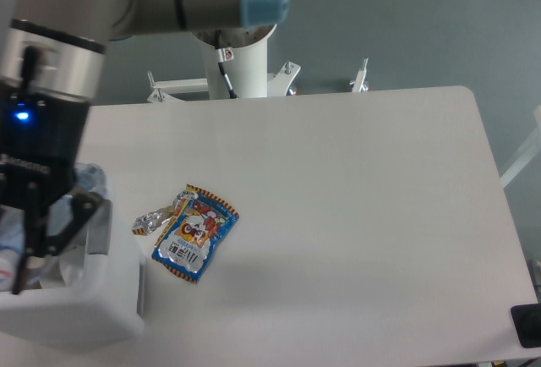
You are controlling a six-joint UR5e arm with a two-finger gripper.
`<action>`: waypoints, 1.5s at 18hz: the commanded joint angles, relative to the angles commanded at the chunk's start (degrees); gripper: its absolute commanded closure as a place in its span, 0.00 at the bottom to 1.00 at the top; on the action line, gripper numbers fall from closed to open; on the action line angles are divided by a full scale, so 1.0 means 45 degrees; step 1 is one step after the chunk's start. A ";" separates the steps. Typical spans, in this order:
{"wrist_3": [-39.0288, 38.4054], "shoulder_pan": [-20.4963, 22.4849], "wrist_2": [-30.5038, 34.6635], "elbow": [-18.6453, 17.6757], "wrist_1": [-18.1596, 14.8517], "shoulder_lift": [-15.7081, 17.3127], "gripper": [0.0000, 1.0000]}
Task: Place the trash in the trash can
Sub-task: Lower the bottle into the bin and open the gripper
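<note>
While the gripper (12, 253) hangs over the trash can (84, 316) clamped on the crushed bottle (8, 259), the snack packet (194, 233) and silver wrapper (152, 221) lie on the table (355, 215).

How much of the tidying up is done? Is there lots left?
Some is left. The jaws hang over the trash can, at its near left corner; they hold the crushed bottle. It is not on the table. The snack packet and the silver wrapper lie on the table beside the can, waiting to be picked up.
</note>
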 joint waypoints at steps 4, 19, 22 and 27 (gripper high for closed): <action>0.0019 -0.0294 -0.0565 -0.0371 0.0019 -0.0137 0.70; 0.0234 -0.0353 -0.0586 -0.0196 0.0019 -0.0820 0.44; 0.0507 -0.0333 -0.0567 -0.0059 0.0019 -0.0879 0.11; 0.0216 0.0172 -0.0508 -0.0233 -0.0020 -0.0432 0.00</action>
